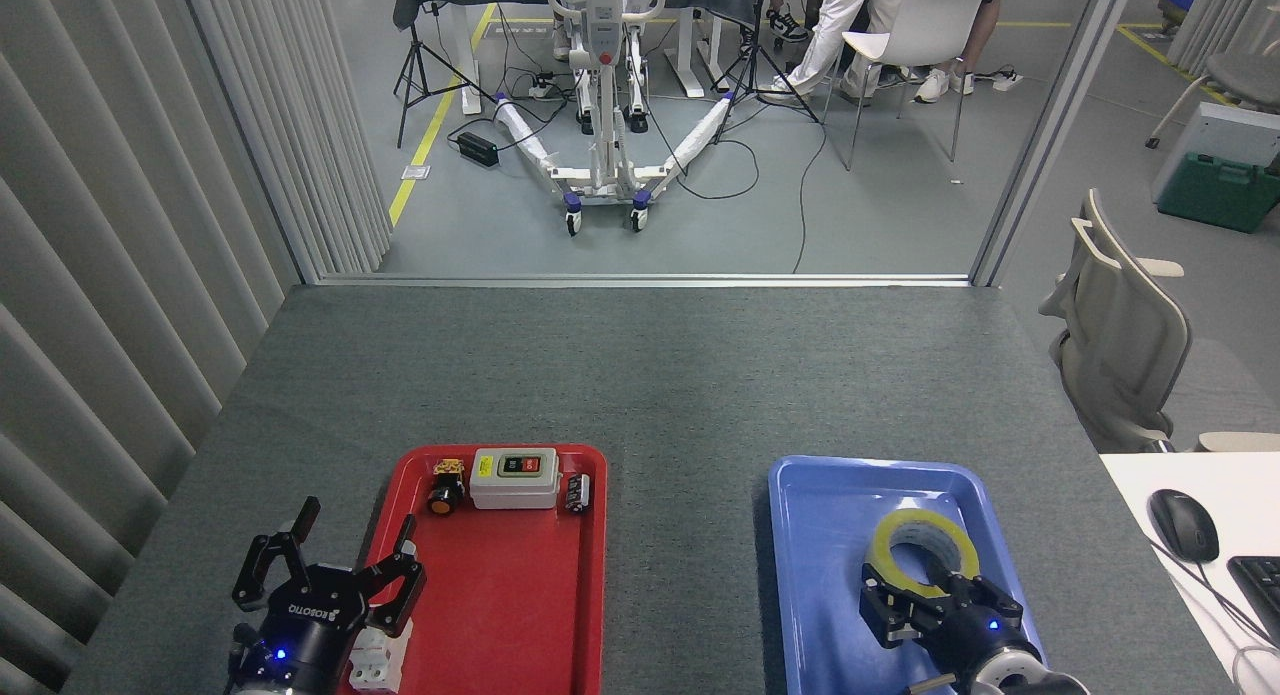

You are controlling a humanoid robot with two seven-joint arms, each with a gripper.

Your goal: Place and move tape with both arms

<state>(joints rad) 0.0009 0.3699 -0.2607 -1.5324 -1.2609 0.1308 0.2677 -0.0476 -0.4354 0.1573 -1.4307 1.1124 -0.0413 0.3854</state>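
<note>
The yellow tape (pixel 888 541) lies flat in the blue tray (pixel 820 575), its pale core facing up, towards the tray's right side. My right gripper (pixel 932 601) sits just at the roll's near edge, low over the tray, with its black fingers (pixel 880 607) spread apart and not closed around the roll. My left gripper (pixel 325 563), marked ROBOTIQ, hovers over the left rim of the red tray (pixel 540 615) at the lower left; it is open and holds nothing.
At the red tray's far end sit a grey switch box (pixel 513 478), an orange push button (pixel 440 496) and a small black part (pixel 575 492). A white block (pixel 370 665) lies under my left gripper. A desk with a mouse (pixel 1183 524) borders the right.
</note>
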